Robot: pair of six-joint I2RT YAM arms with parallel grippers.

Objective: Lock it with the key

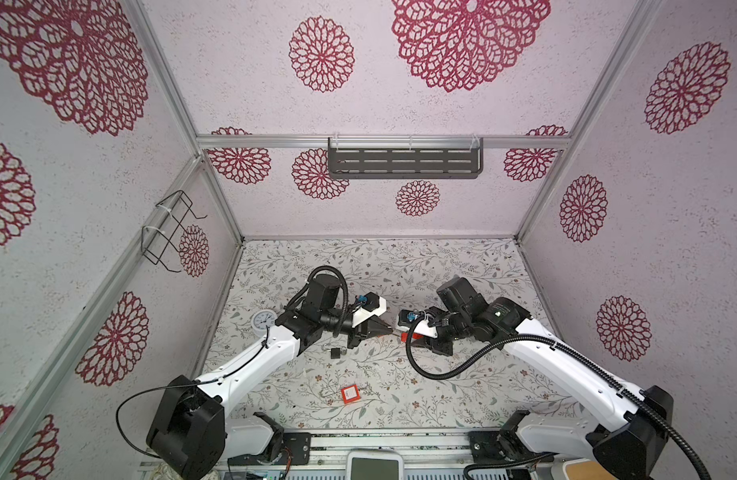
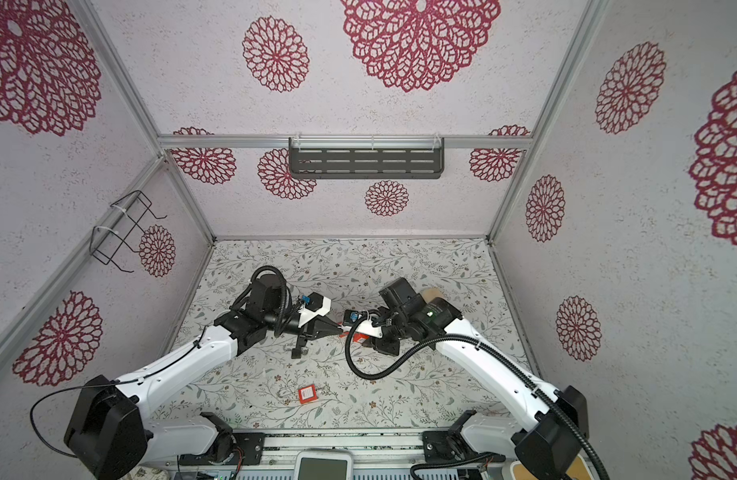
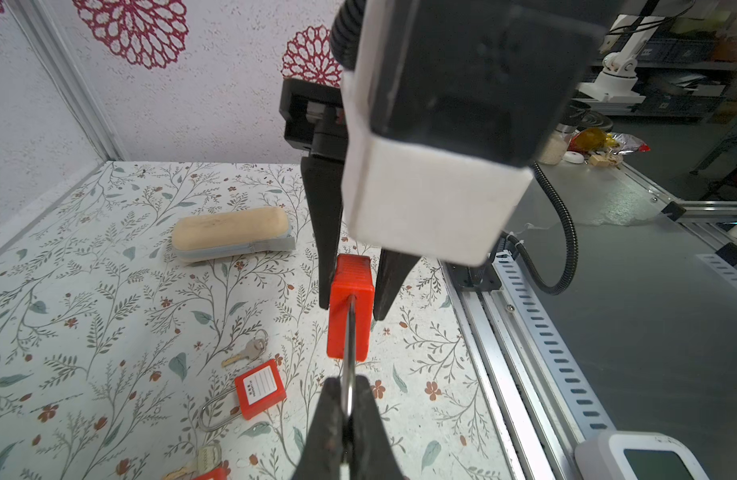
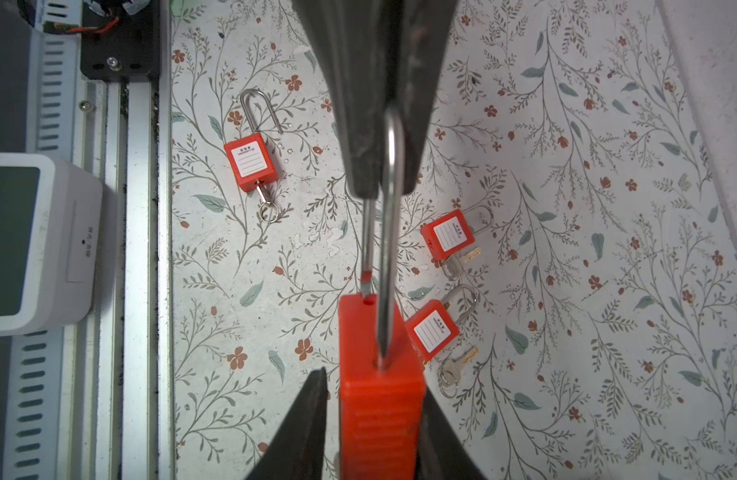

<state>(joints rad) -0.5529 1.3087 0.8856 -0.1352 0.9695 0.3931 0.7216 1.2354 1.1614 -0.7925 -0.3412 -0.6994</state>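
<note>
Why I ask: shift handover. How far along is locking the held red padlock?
Done: the red plastic padlock is held above the floral table, left gripper shut on its steel shackle. In hand: the jaws of the right gripper flank the red body. Remaining: the shackle's short leg hangs outside its hole, so closing it and any key turn remain.

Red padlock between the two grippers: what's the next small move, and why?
Probably close the right gripper fully on the padlock body: the left gripper pinches the shackle, whose short leg is out of its hole, and a gap shows beside one right finger.
</note>
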